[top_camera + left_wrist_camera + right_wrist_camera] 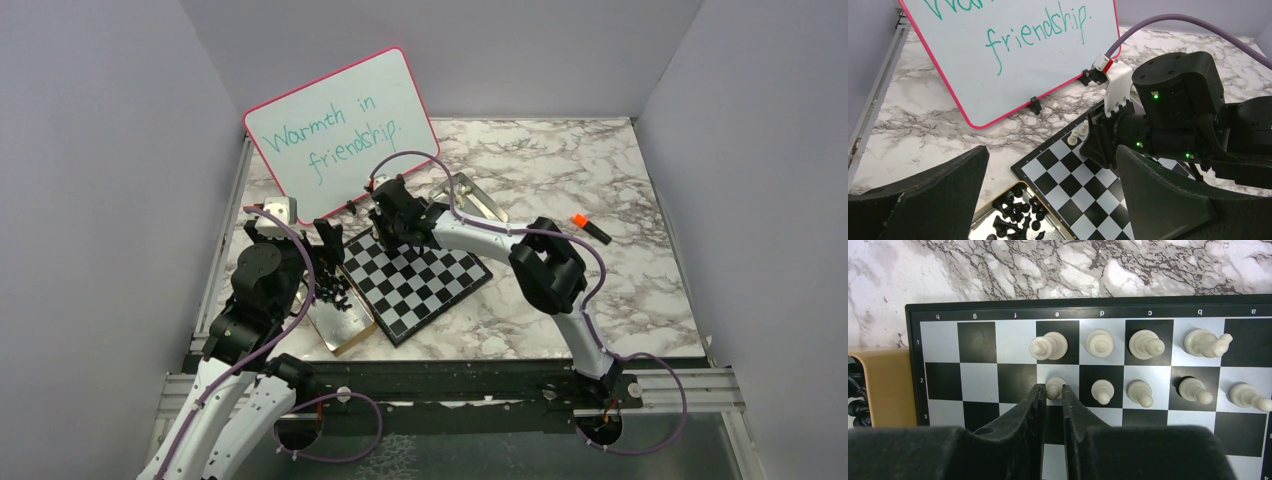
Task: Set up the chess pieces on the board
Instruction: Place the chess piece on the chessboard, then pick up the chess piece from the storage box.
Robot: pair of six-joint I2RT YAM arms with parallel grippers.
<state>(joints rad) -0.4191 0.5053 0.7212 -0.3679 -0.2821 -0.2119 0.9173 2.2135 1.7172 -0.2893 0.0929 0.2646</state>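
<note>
Top view: the board (418, 282) is seen lying flat on the marble counter (600, 290), in front of a propped whiteboard (340, 120). The right hand (392, 228) is lowered near the middle of the board's far edge. The left hand (330, 262) is held over a tray (348, 328) just beside the board's left edge. An orange-capped marker (592, 229) is seen well apart, on the right.

Left wrist view: the left hand's fingers (933, 200) are spread fully, with nothing between them. Black chess pieces (1015, 217) are heaped in the tray below.

Right wrist view: white pieces (1099, 343) are stood on e1 to b1 and on e2 to a2; files f, g and h are bare. The right hand's fingertips are narrowly parted on either side of the e2 pawn (1055, 386). Whether it is pinched or let go cannot be told.

Handling, as judged: the pieces are taken to be tiny, light, rigid, glossy and easily tipped. Each is best gripped at the head, from above, with a narrow pinch, since neighbours are set close.
</note>
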